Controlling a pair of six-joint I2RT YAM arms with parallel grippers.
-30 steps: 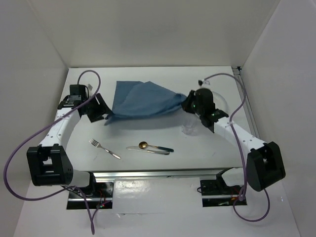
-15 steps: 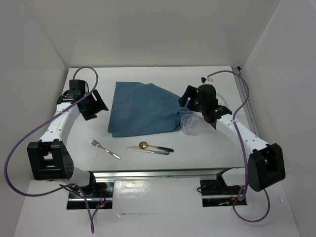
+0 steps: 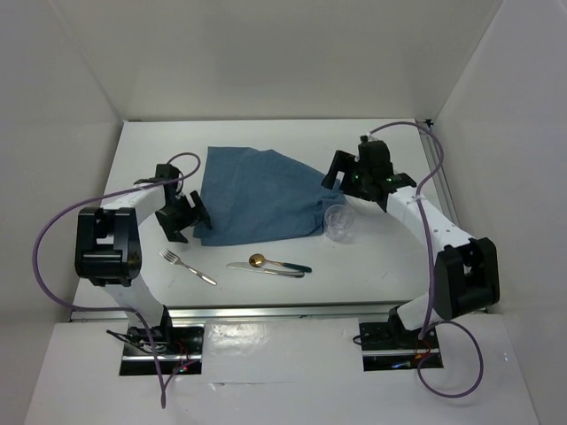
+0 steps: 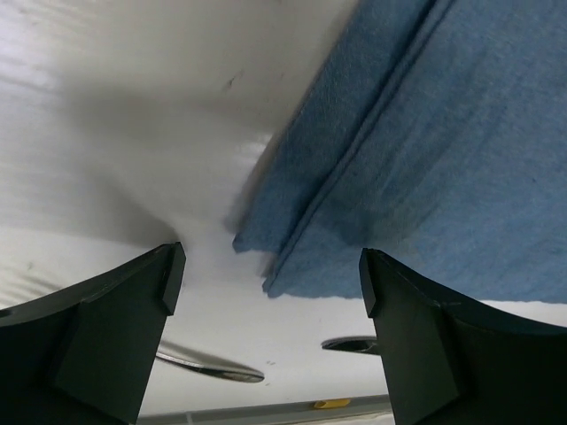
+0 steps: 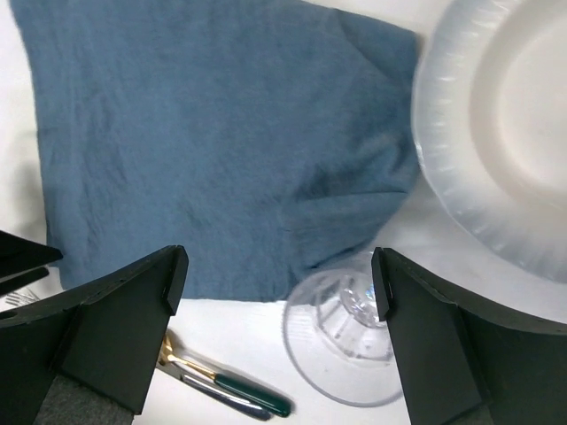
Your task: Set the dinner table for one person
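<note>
Both pairs of jaws are spread wide and hold nothing. The left gripper (image 4: 268,270) hangs over the near left corner of the blue placemat (image 3: 257,195). The right gripper (image 5: 279,266) hovers above the mat's right side, looking down on the clear glass (image 3: 338,223) and the white plate (image 5: 461,177).

The dinner table (image 3: 266,142) is the white tabletop under everything, filling the workspace in front of the arm bases. I judge it hard, flat and smooth. It is nothing to grip, and things will likely skate on it if I nudge them.

The mat lies rumpled and skewed. It is soft and limp, so I would pinch it at two corners and pull it flat. The glass sits at the mat's near right corner. It looks fragile and slick, so I would close gently on its wall.

The fork (image 3: 187,266), spoon (image 3: 258,260) and knife (image 3: 266,270) lie flat near the front edge. They are thin and stiff, best taken across the handle.
</note>
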